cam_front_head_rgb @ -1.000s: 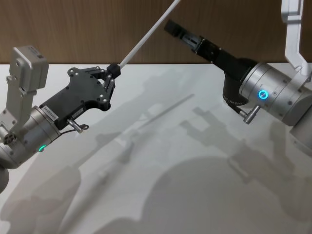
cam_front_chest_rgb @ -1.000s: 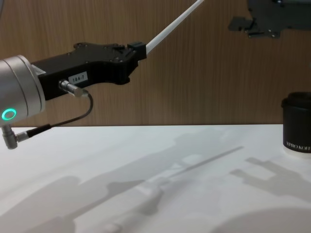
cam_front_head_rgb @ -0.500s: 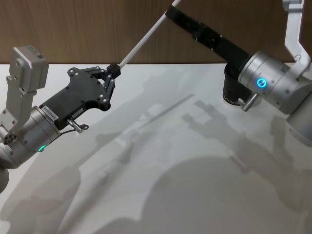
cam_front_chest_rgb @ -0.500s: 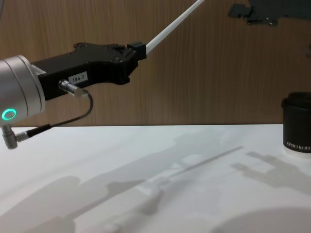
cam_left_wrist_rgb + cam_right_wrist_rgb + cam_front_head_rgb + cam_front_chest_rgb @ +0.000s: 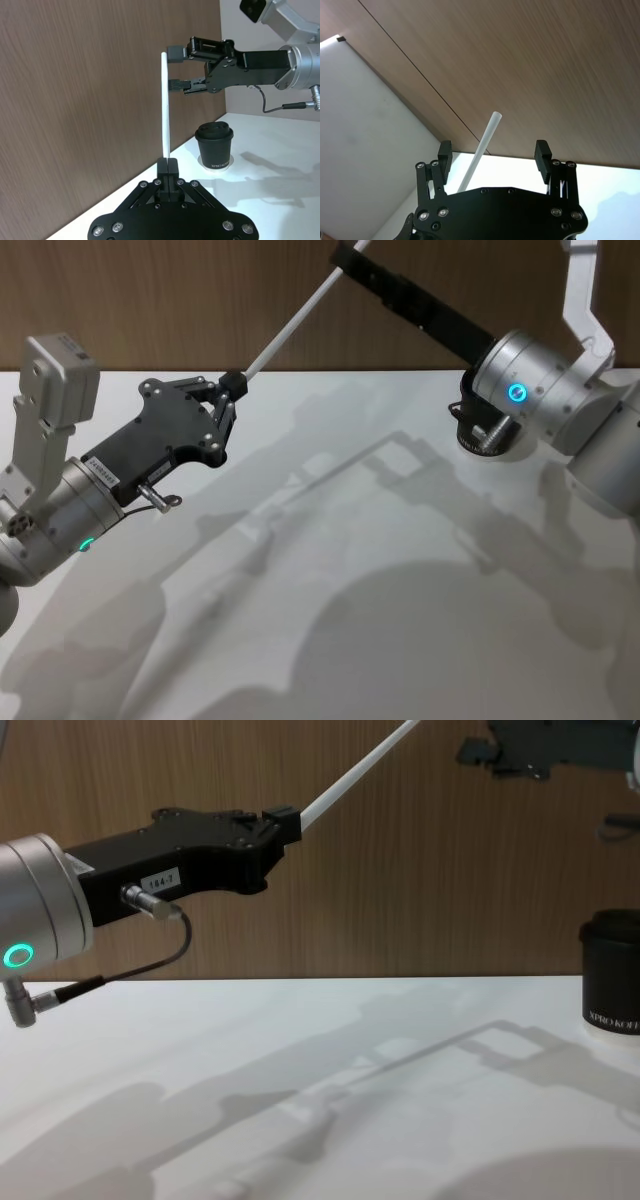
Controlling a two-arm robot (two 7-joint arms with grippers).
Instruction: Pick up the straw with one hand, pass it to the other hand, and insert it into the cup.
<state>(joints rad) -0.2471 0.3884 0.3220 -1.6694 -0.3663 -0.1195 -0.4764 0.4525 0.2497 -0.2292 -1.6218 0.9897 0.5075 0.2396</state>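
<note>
Straw, one, in left gripper; cup, one.

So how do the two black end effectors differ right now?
The left black two-finger end effector is shut on the lower end of the long white straw; the right black end effector is open beside its upper end. The left wrist's ring glows green, the right wrist's ring blue. Both are black on silver wrists.
</note>
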